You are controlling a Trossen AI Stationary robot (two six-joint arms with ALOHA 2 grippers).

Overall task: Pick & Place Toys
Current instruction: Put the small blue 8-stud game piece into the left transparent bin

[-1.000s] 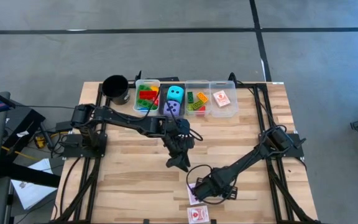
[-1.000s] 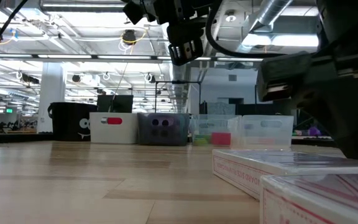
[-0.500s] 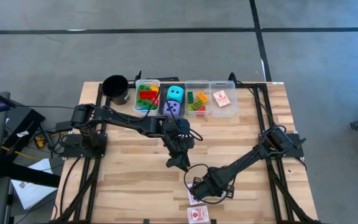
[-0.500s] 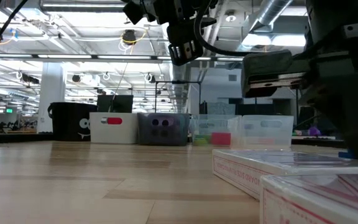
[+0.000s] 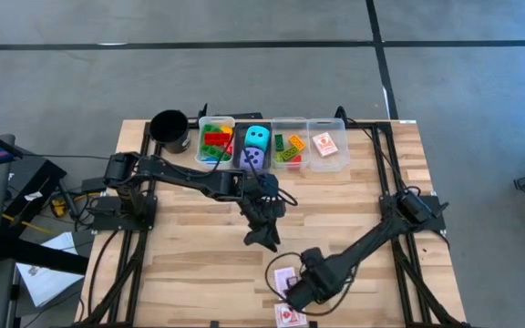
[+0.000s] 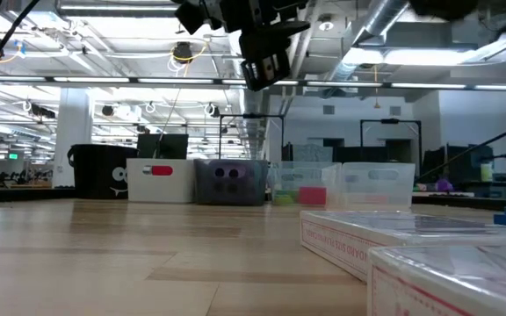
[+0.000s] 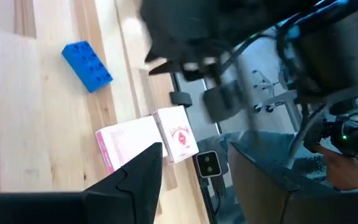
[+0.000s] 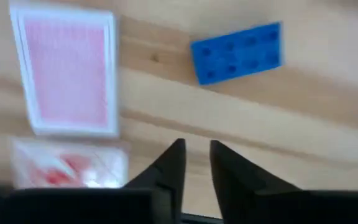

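Observation:
Two red-white cards [image 5: 285, 279] [image 5: 289, 315] lie flat on the wooden table near its front edge. A blue brick [image 8: 237, 53] lies flat beside them; in the high view my right arm hides it. My right gripper [image 8: 196, 158] hangs over the cards [image 8: 67, 71], pointing down. It is shut, with nothing between its fingers. My left gripper [image 5: 262, 239] hovers open above mid-table, holding nothing. Its wrist view shows the blue brick [image 7: 87, 66] and the cards [image 7: 138, 146]. At the far edge, bricks, two dice and another card rest in bins.
Along the far edge stand a black round cup [image 5: 169, 129] and several clear bins: bricks [image 5: 215, 141], cyan and purple dice [image 5: 255, 146], more bricks [image 5: 289, 146], a card [image 5: 328, 144]. Bare wood [image 5: 190, 264] lies left of the cards.
My right gripper has risen off the table and drifted a little toward the near edge, rolling its wrist. It has left the low view upward. The cards and the blue brick lie where they were.

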